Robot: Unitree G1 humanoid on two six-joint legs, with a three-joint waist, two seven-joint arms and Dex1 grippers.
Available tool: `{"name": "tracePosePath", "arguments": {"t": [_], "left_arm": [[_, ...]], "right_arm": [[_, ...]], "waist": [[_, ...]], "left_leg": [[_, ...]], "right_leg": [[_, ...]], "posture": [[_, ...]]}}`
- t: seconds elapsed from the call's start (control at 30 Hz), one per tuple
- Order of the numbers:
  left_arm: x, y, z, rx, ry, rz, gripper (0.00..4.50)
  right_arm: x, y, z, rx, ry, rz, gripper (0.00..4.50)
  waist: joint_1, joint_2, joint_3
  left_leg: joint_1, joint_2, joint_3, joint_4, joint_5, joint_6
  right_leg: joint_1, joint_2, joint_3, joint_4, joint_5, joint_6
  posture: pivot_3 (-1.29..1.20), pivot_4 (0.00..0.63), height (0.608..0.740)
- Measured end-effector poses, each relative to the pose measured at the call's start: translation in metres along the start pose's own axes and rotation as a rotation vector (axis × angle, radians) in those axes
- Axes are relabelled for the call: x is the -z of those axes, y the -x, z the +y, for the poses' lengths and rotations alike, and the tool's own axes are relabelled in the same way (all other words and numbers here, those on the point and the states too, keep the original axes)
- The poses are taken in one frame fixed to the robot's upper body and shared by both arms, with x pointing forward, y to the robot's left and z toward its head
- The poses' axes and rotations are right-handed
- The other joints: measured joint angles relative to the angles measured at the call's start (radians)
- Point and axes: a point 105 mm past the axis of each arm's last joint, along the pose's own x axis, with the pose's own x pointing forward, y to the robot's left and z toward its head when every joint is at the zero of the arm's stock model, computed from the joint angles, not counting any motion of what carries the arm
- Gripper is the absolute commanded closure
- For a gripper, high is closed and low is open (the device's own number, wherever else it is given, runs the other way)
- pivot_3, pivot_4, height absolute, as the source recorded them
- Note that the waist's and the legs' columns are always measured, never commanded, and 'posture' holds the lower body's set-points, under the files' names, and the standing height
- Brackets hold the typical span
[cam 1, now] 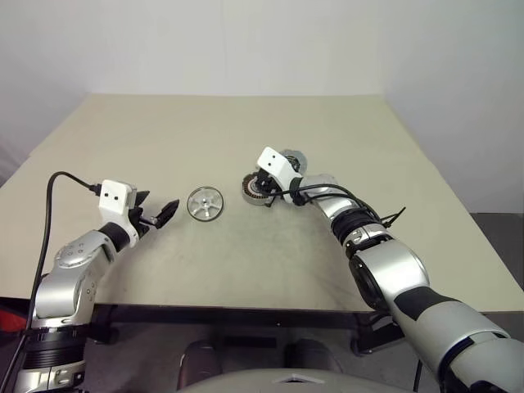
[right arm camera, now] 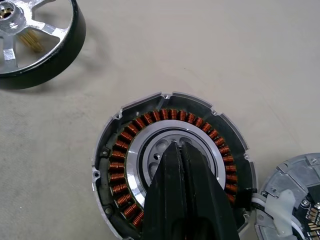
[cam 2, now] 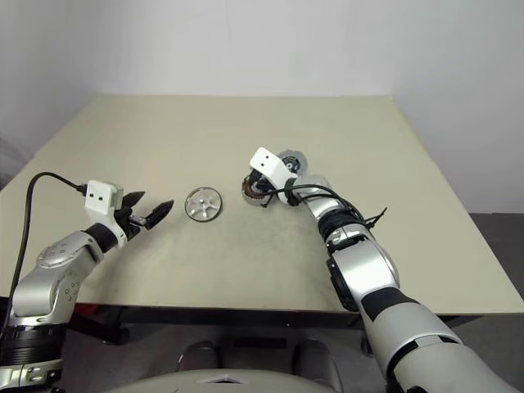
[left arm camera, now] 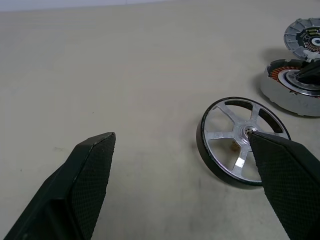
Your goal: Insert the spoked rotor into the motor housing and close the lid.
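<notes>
The spoked rotor, a silver wheel with a black rim, lies flat on the tan table between my two arms. To its right sits the motor housing, open on top, with a ring of copper coils. My right gripper is shut, its joined tips reaching into the housing's central bore. The round lid lies just behind and beside the housing, inner side up. My left gripper hovers open to the left of the rotor, pointing at it, with nothing between its fingers.
The table is wide and bare apart from these parts. Its front edge runs close to me and a white wall stands behind the far edge. A black cable loops up from my left wrist.
</notes>
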Motion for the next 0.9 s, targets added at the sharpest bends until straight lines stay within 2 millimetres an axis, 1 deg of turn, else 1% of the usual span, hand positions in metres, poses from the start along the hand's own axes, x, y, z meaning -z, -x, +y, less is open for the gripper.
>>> {"name": "tracePosePath", "arguments": {"t": [0.07,0.1,0.23,0.3,0.37,0.47,0.53,0.63,0.77,0.9], "left_arm": [[0.0,0.0,0.0,0.0,0.0,0.0,0.0],[0.0,0.0,0.0,0.0,0.0,0.0,0.0],[0.0,0.0,0.0,0.0,-0.001,0.0,0.0],[0.0,-0.001,-0.001,0.001,0.0,-0.001,0.0],[0.0,-0.001,-0.001,0.001,0.001,-0.001,0.0],[0.001,-0.001,0.0,0.0,0.002,0.001,0.0],[0.001,-0.001,0.0,0.001,0.003,0.002,0.0],[0.001,-0.003,-0.002,0.006,0.005,0.001,0.0],[0.0,-0.004,-0.002,0.007,0.005,-0.002,0.0],[0.001,-0.004,-0.002,0.006,0.005,-0.002,0.0]], "right_arm": [[0.001,0.004,-0.005,0.006,0.007,0.003,4.48],[-0.002,0.006,-0.007,0.001,0.02,-0.005,4.48],[-0.024,0.018,-0.016,-0.028,0.11,-0.065,4.48],[-0.032,0.025,-0.015,-0.059,0.168,-0.087,4.48],[-0.026,0.031,-0.008,-0.109,0.211,-0.075,4.48],[-0.008,0.039,0.007,-0.21,0.239,-0.027,4.48],[-0.004,0.043,0.011,-0.247,0.247,-0.008,4.48],[-0.002,0.046,0.011,-0.262,0.274,0.009,3.89],[-0.003,0.044,0.012,-0.252,0.315,0.007,3.89],[-0.004,0.043,0.017,-0.287,0.333,0.009,3.89]], "waist": [[0.001,0.0,0.0],[0.001,0.0,0.0],[0.001,0.0,0.0],[0.001,0.0,0.0],[0.003,0.0,0.0],[0.006,0.0,0.0],[0.005,0.0,0.0],[0.002,0.0,0.0],[0.001,-0.001,0.0],[0.001,-0.001,0.0]], "left_leg": [[0.0,0.0,0.0,0.0,0.0,0.0],[-0.001,0.0,0.0,0.0,0.0,0.0],[-0.001,0.0,0.0,0.0,0.0,0.0],[-0.002,0.0,0.0,0.0,0.0,0.0],[-0.001,0.0,0.0,0.0,0.0,0.0],[-0.001,0.0,0.0,0.0,0.0,0.0],[-0.001,0.0,0.0,0.0,0.0,0.0],[-0.001,0.0,0.0,0.0,0.0,0.0],[-0.001,0.0,0.0,0.0,0.0,0.0],[-0.001,0.0,0.0,0.0,0.0,0.0]], "right_leg": [[0.0,0.0,0.0,0.0,0.0,0.0],[-0.001,0.0,0.0,0.0,0.0,0.0],[-0.002,0.0,0.0,0.0,0.0,0.0],[-0.002,0.0,0.0,-0.001,0.0,0.0],[-0.001,0.0,0.0,-0.001,0.0,0.0],[-0.001,0.0,0.0,-0.001,0.0,0.0],[-0.001,0.0,0.0,0.0,0.0,0.0],[0.0,0.0,0.0,0.0,0.0,0.0],[0.0,0.0,0.0,0.0,0.0,0.0],[0.0,0.0,0.0,-0.001,0.0,0.0]], "posture": [[0.0,0.0,0.74],[0.0,0.0,0.74],[0.0,0.0,0.74],[0.0,0.0,0.74],[0.0,0.0,0.74],[0.0,0.0,0.74],[0.0,0.0,0.74],[0.0,0.0,0.74],[0.0,0.0,0.74],[0.0,0.0,0.74]]}}
